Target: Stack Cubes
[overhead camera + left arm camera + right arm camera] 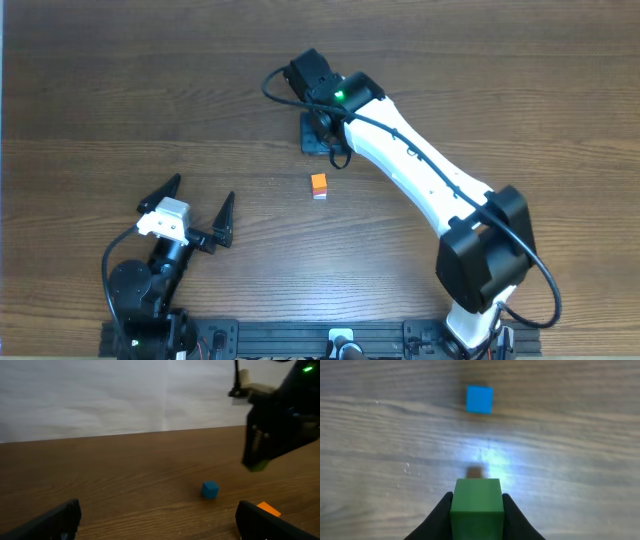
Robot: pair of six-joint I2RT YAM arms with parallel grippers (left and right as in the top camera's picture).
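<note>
My right gripper (476,512) is shut on a green cube (476,496) and holds it above the wooden table. A blue cube (479,399) lies on the table a short way beyond the green one. From the top the right gripper (322,135) stands far up the middle of the table. An orange cube (319,183) stacked on a red and a white one lies just in front of it. The left wrist view shows the blue cube (210,489), the orange cube (268,508) and the green cube (258,465) in the right arm's fingers. My left gripper (203,190) is open near the left base, holding nothing.
The brown wooden table (120,90) stretches bare to the left and right of the cubes. A white wall (100,395) rises behind the table's far edge. The right arm's white link (420,170) runs diagonally across the right half.
</note>
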